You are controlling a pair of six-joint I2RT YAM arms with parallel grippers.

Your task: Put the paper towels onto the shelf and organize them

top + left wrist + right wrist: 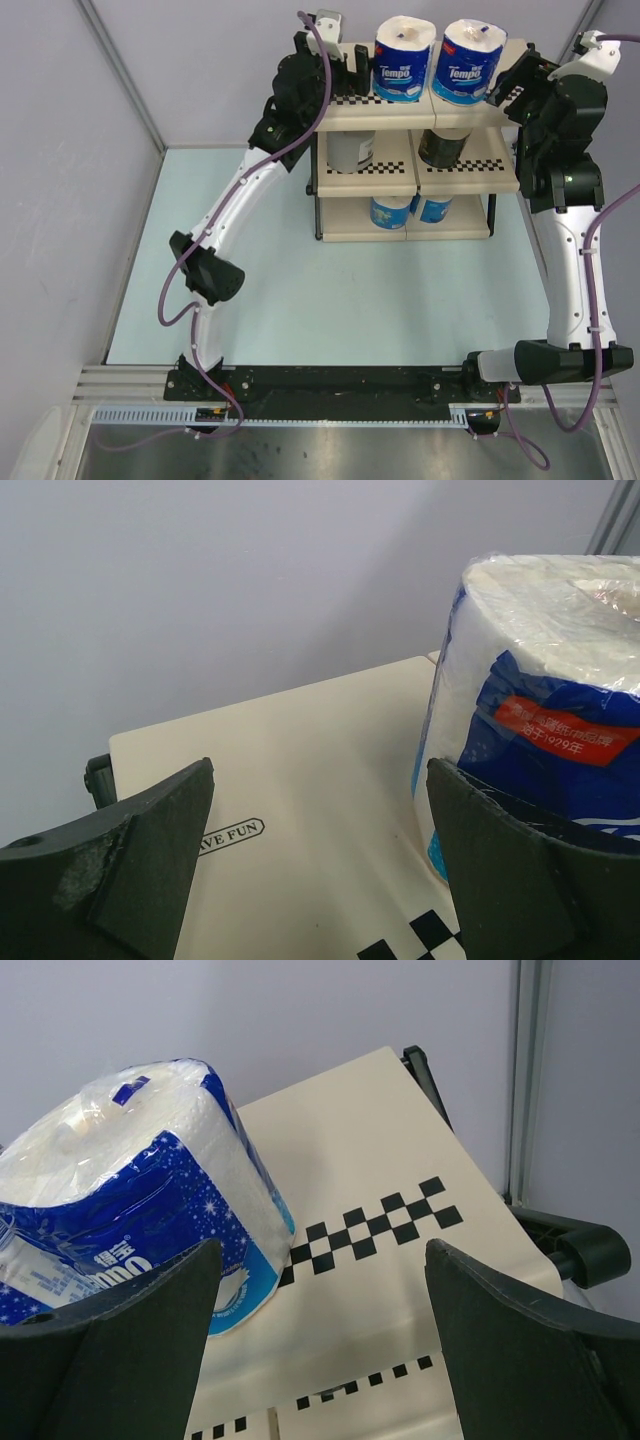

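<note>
Bases of both arms sat bolted at the near edge of the table [300, 320], whose pale surface lay open between them and the shelf [400, 115]. The left arm [215, 260] was bent at the elbow and slanted up and rightward to the shelf's top left corner. The right arm [570, 260] stood almost straight up to the top right corner.

The left gripper [350, 72] hovered over the top panel with its jaws spread wide and nothing between them, a Tempo roll [405, 55] just beside its right finger. The right gripper [512, 85] was likewise spread and held nothing, with the second Tempo roll [472, 60] close by its left finger. Bare beige panel lay outside each roll, out to the black frame posts [425, 1068].

Of the other paper towels, a grey roll [350, 150] and a dark roll [443, 147] stood on the middle tier, and two blue-wrapped rolls [392, 212] on the bottom tier. Grey wall [200, 60] stood behind.
</note>
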